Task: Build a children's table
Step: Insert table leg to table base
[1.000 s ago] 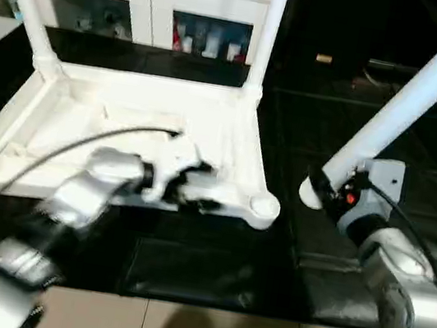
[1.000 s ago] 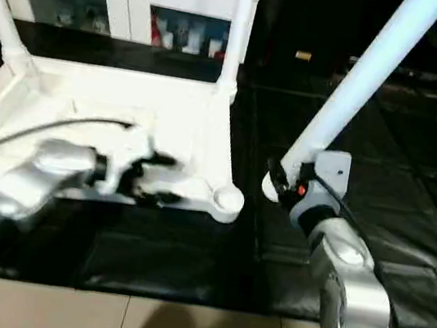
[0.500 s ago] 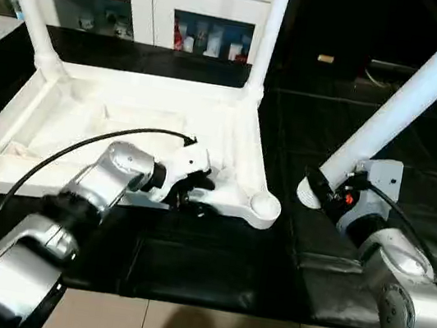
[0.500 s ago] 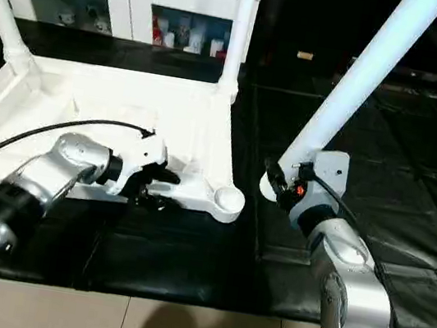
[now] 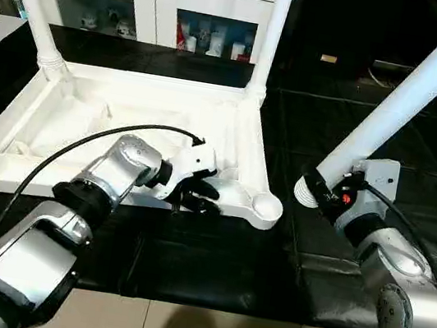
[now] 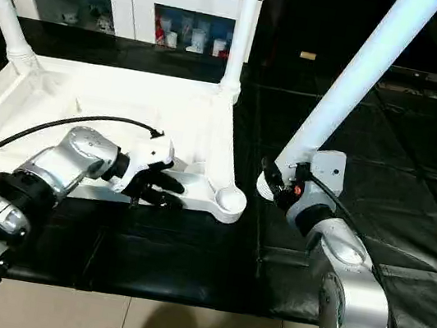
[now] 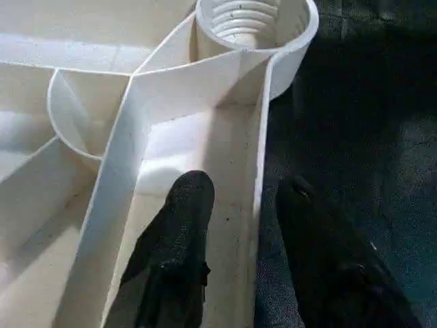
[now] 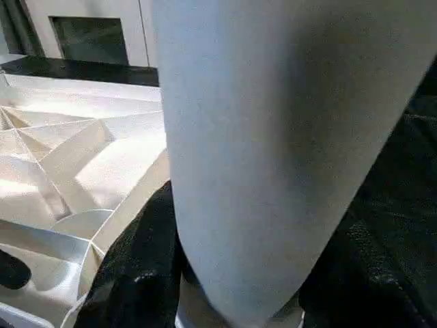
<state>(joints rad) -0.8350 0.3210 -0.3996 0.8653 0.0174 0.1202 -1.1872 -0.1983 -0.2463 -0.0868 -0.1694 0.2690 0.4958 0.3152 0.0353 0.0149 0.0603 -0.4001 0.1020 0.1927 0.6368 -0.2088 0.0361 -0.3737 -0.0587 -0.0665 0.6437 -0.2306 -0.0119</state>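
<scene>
At near rim of upturned top (image 5: 50, 179), my left pincer (image 7: 235, 198) has settled, fingers straddling wall, not yet clenched. Right pincer (image 5: 324, 189) still grasps leg (image 5: 412, 95) beside empty socket (image 5: 266, 207). Bracing next.

No readable text, label, brand, number or sign on anything in these views.

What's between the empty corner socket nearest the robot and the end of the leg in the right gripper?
Bare black mat, in both eye views, separates the socket from the leg held by the right gripper.
</scene>
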